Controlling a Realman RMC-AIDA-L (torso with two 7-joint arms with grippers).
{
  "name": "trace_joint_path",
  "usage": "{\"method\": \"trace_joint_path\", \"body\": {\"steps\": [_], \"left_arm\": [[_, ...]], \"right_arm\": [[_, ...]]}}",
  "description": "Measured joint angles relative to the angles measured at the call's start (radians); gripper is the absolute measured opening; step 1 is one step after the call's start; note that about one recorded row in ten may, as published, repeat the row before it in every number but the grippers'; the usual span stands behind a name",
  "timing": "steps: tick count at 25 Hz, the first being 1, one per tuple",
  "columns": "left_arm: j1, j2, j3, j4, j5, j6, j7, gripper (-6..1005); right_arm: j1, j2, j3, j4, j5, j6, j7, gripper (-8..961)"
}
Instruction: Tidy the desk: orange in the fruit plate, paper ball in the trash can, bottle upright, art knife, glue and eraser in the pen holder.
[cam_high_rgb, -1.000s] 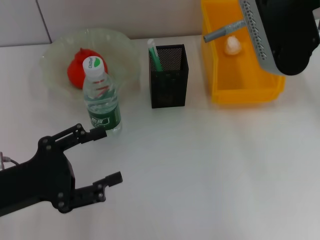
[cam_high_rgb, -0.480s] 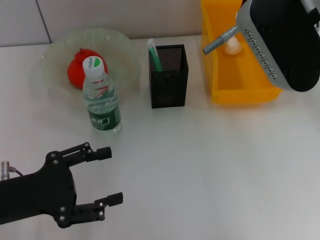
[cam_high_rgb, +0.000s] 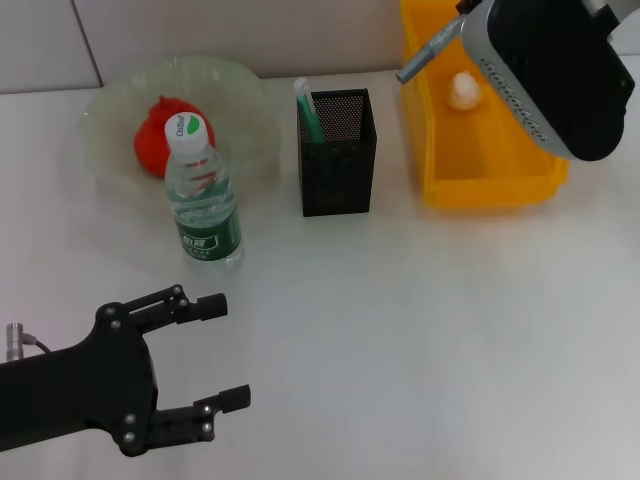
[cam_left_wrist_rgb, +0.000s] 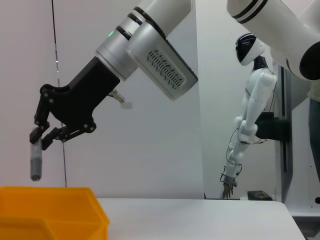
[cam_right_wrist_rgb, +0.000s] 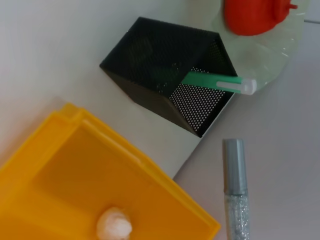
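**Right pincer holds the glue pen above the trash can's left rim**

Your right pincer (cam_left_wrist_rgb: 42, 134) is clamped on a grey-capped glue pen (cam_high_rgb: 418, 60), which slants down to the left from its fingers. In the left wrist view the pen's lower end sits just above the rim of the yellow trash can (cam_high_rgb: 437, 150). From the head view the pen pokes out over the can's left wall, on the side facing the pen holder (cam_high_rgb: 338, 152). The right wrist view shows the pen's tip (cam_right_wrist_rgb: 234, 170) beside the can's corner, with the pen holder a little further off.

The paper ball (cam_high_rgb: 463, 91) lies inside the trash can, toward the far edge of the tabletop (cam_high_rgb: 400, 320). A green-and-white stick (cam_high_rgb: 308, 110) leans in the pen holder's left corner. The orange (cam_high_rgb: 155, 140) rests in the fruit plate (cam_high_rgb: 110, 100) at the far left of the tabletop. The bottle (cam_high_rgb: 204, 195) stands upright, just in front of the plate.

Your left pincer (cam_high_rgb: 225, 350) hovers with fingers spread wide over the near left corner, well apart from the bottle and gripping nothing.
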Motion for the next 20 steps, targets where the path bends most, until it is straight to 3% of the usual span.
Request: {"method": "trace_joint_path", "body": {"steps": [20], "left_arm": [[-0.002,-0.008,0.009,-0.008,-0.006,0.0,0.001,792]], "right_arm": [[0.065,0.009,-0.028,0.268,0.002,0.291,-0.266,126]]}}
